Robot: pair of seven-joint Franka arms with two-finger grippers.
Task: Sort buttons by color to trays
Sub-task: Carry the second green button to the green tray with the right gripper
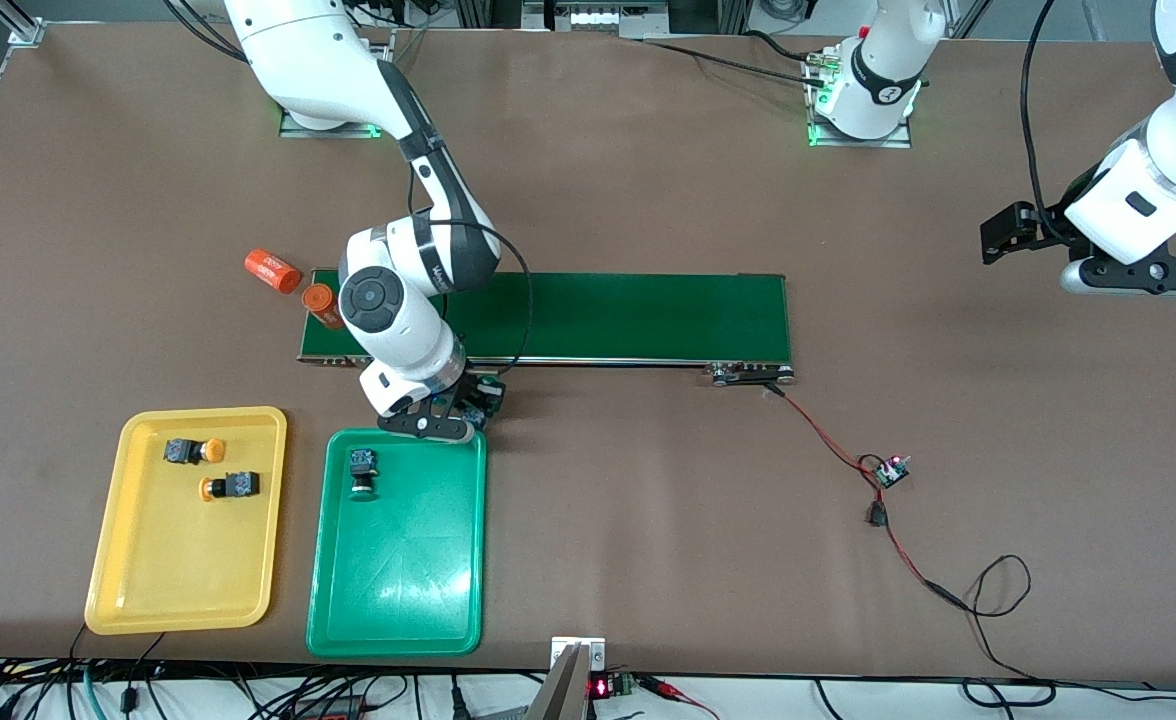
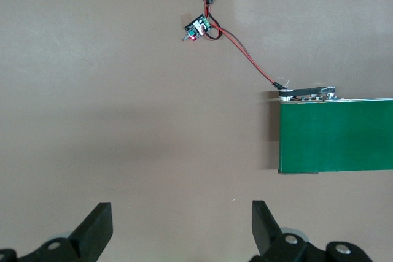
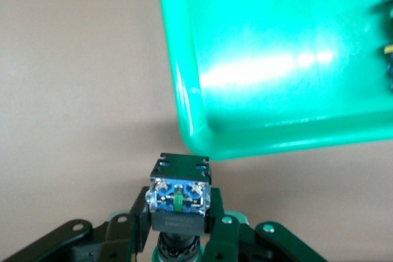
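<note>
Both arms had glossy white shells with dark grey joint bands. The right gripper (image 1: 445,412) and left gripper (image 1: 1013,233) were matt black, with screw holes in their finger mounts. Black cables ran along both arms. Green lights glowed at both bases.

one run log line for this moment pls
right gripper: shut on button, by green tray corner | left gripper: open, waiting over bare table | yellow tray: two orange buttons | green tray: one button
</note>
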